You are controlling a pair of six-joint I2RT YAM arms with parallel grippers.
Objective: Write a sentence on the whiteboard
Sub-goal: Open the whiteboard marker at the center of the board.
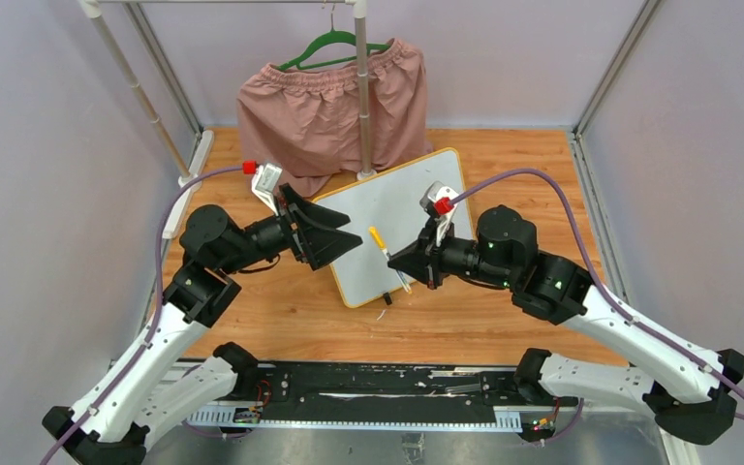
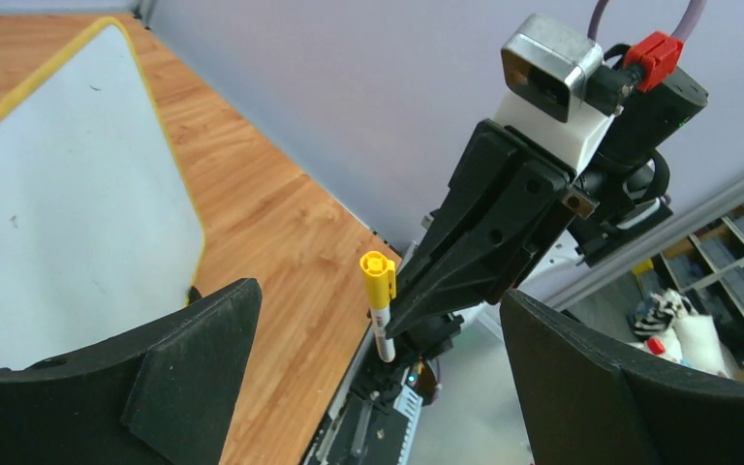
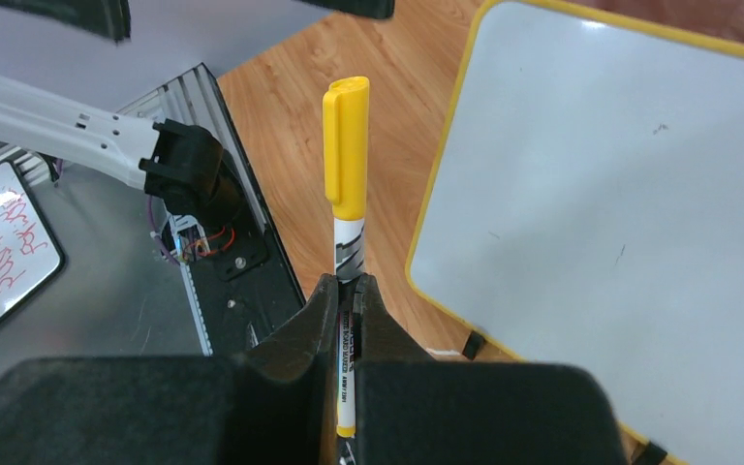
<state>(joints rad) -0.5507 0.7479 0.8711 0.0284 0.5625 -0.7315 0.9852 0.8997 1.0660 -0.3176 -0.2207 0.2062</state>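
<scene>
Yellow-framed whiteboard [image 1: 397,194] lies just beside the right gripper [image 1: 394,260] clamping a marker [image 1: 378,238]

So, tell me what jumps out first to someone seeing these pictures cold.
The right tool pinches a yellow-capped marker, cap on, by the near end of the blank whiteboard mid-table. The left tool gapes wide at the board's left edge, and pink shorts hang on a green hanger behind.

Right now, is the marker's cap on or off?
On: the yellow cap sits on the marker clamped in the right gripper.
</scene>
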